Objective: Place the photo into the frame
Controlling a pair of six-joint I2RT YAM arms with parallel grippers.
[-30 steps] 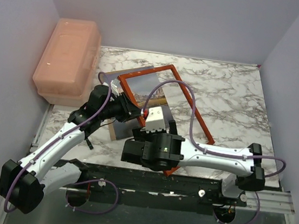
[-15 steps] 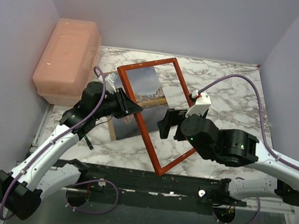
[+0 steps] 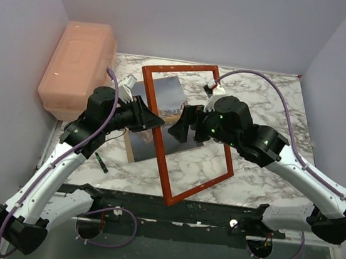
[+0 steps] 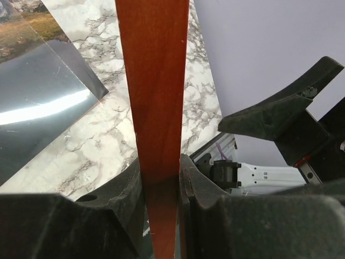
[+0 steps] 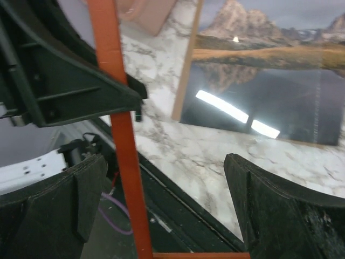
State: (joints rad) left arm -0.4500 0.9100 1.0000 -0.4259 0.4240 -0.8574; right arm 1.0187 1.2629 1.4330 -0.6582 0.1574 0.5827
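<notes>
The red-orange frame point(image 3: 225, 142) hangs tilted above the marble table, its near corner over the table's front edge. My left gripper point(image 3: 155, 122) is shut on the frame's left bar point(image 4: 153, 81), which sits clamped between the pads of the left gripper point(image 4: 160, 178). The photo point(image 3: 165, 94), a mountain mirrored in a lake, lies face up on the table under the frame point(image 5: 121, 140). A brown board edge point(image 5: 187, 65) shows along the left side of the photo point(image 5: 269, 91). My right gripper point(image 3: 183, 126) is open inside the frame's opening. The bar passes beyond the fingertips of the right gripper point(image 5: 167, 162) without touching them.
A pink plastic box point(image 3: 79, 67) stands at the back left against the wall. A small green-tipped pen point(image 3: 99, 161) lies on the table under my left arm. Grey walls close in the left, back and right. A black rail point(image 3: 213, 213) runs along the near edge.
The frame has swung up. My right arm has moved back from the near edge, staying near the frame's middle.
</notes>
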